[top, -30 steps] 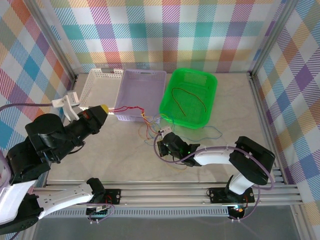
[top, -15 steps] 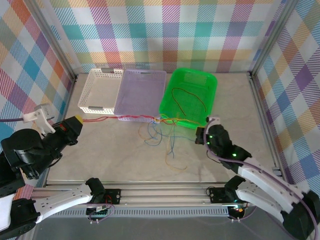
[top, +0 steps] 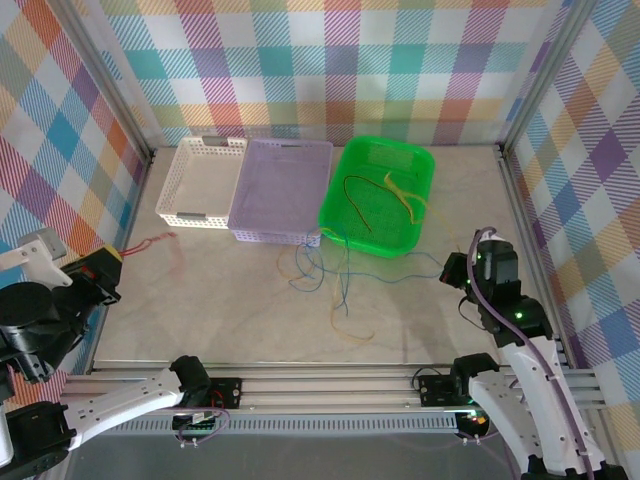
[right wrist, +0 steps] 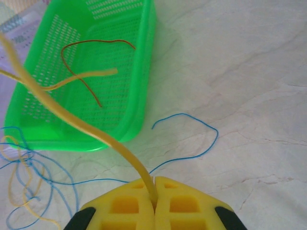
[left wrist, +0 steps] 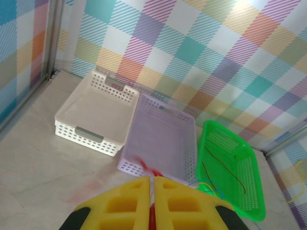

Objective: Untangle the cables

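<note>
- Looking down from overhead, the left gripper [top: 106, 260] sits at the far left edge of the frame, and the right gripper [top: 453, 268] sits right of centre, past the green basket [top: 335, 200].
- Between them, a loose tangle of blue, yellow and green cables [top: 320, 272] lies on the table [top: 220, 305], just below the purple basket [top: 280, 185] and the green one.
- A red cable [top: 150, 243] runs from the left fingertips toward the white basket [top: 200, 180]. Its free end stops short of that basket.
- The overhead view is too small to show how either pair of jaws stands.
- The left wrist camera settles it for that arm: the yellow fingers [left wrist: 129, 203] are pressed together on the red cable [left wrist: 144, 166].
- That cable is only a blurred streak there, so its far end cannot be made out.
- The right wrist camera shows the right gripper [right wrist: 154, 186] clamped on a yellow cable [right wrist: 110, 141].
- This cable rises to the upper left and leaves the frame, while another stretch of yellow lies across the green basket.
- The same view gives detail the overhead one lacks: a dark red cable [right wrist: 96, 41] looped on the green basket's floor, and a single blue strand [right wrist: 184, 114] curving over the table just beside that basket.
- Part of the tangle is cut off at the lower left of the right wrist frame.
</note>
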